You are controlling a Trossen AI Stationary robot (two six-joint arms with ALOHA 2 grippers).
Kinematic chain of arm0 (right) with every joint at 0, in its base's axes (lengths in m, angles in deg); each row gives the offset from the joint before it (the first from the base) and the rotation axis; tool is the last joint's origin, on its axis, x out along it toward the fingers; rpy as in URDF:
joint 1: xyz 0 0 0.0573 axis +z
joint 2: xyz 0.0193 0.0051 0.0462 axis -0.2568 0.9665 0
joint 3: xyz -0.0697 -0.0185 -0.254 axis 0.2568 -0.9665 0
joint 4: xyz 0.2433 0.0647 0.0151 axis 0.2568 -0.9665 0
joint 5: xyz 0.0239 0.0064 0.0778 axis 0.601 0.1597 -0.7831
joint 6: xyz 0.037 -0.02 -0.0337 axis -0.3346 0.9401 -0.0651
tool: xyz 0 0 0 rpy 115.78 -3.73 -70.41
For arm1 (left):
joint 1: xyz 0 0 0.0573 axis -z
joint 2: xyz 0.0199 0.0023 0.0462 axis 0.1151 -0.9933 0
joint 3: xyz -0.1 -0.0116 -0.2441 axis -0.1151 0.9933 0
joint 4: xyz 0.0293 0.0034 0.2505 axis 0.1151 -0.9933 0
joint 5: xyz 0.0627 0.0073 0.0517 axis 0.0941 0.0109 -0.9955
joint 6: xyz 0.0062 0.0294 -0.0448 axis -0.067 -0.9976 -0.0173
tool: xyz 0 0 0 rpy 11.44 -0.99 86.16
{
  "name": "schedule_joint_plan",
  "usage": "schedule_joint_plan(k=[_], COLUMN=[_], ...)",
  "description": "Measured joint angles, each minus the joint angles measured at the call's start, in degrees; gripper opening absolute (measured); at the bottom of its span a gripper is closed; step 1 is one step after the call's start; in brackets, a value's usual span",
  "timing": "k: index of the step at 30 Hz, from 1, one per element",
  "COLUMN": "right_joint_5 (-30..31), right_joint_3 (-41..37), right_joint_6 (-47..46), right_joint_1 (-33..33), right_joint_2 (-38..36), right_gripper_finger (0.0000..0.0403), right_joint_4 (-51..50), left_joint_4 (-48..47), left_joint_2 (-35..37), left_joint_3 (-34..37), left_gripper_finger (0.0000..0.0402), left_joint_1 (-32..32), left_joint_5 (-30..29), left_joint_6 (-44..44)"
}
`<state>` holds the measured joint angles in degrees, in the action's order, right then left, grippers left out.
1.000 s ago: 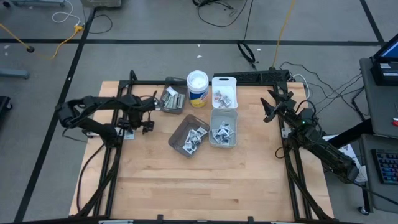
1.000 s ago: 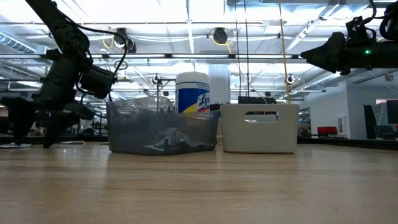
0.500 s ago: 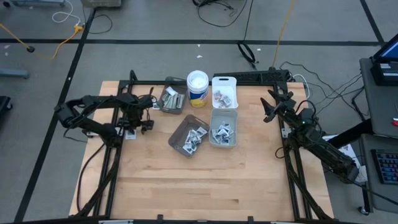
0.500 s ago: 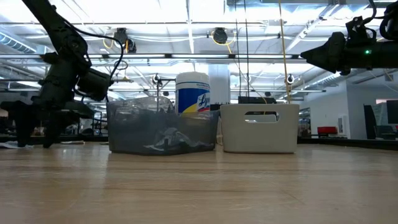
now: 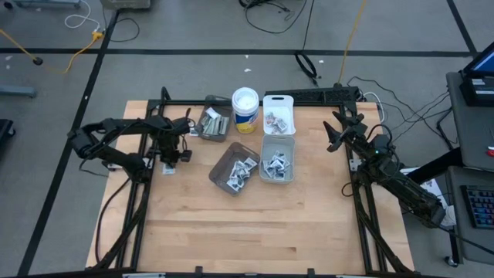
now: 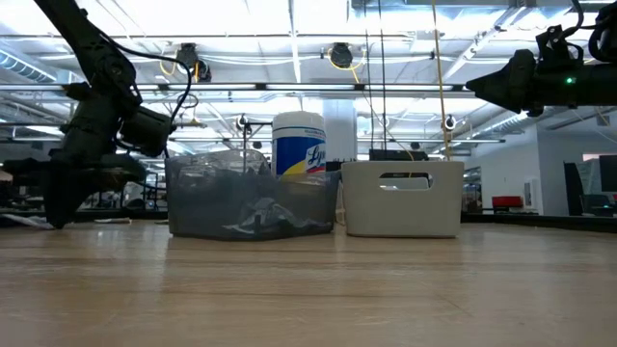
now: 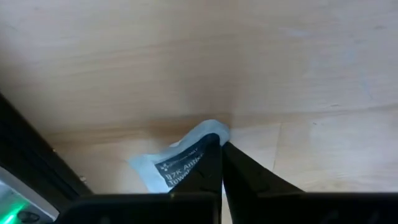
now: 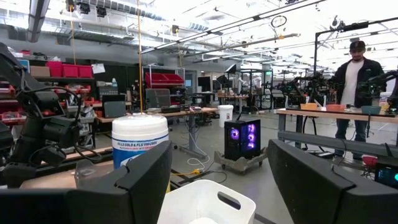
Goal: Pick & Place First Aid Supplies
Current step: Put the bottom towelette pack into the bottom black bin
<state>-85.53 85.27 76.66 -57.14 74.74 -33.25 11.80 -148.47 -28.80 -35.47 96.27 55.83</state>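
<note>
Several first aid supplies, small white packets, fill the smoky bin [image 5: 234, 170], the clear bin [image 5: 276, 162], the white bin [image 5: 279, 116] and the far smoky bin [image 5: 214, 123]. One white packet with dark print [image 7: 177, 167] lies on the wood near the table's left edge. My left gripper [image 5: 168, 158] points steeply down there and is shut on it. My right gripper [image 5: 333, 135] stands open and raised at the table's right far side, with nothing between its fingers [image 8: 149, 177]. My left gripper pinches the packet's raised edge [image 7: 208, 135] between its two fingertips, only at their free ends. The fingers come from above, pointing steeply down. The rest of the packet lies on the table beside the fingers.
A white wipes canister [image 5: 245, 110] stands among the bins at the far middle. The black frame rails [image 5: 139, 193] run along the table's left and right sides. Bare wood [image 5: 247, 232] takes up the table's near half. A person [image 8: 356, 74] stands far off in the room.
My left gripper has shut: its fingers stood wide apart on either side of the packet and have come together on it. Its wrist has also turned a little over the same spot. The packet stays on the table.
</note>
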Motion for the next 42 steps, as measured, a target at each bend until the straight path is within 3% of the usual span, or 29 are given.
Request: schedule_joint_plan(k=[10, 33, 42], right_joint_5=[0.0, 0.0, 0.0], right_joint_3=[0.0, 0.0, 0.0], right_joint_6=[0.0, 0.0, 0.0], right_joint_1=[0.0, 0.0, 0.0], right_joint_2=[0.0, 0.0, 0.0], right_gripper_finger=[0.0263, 0.0263, 0.0263], right_joint_4=[0.0, 0.0, 0.0], left_joint_4=[-1.8, -34.9, -37.7], left_joint_2=[1.3, 5.7, 4.8], left_joint_3=[-2.3, -34.8, -38.4], left_gripper_finger=[0.0001, 0.0000, 0.0000], left_joint_1=[0.3, 9.8, 13.7], left_joint_5=[0.3, -3.7, -4.5], left_joint_6=[-0.4, -0.1, 1.8])
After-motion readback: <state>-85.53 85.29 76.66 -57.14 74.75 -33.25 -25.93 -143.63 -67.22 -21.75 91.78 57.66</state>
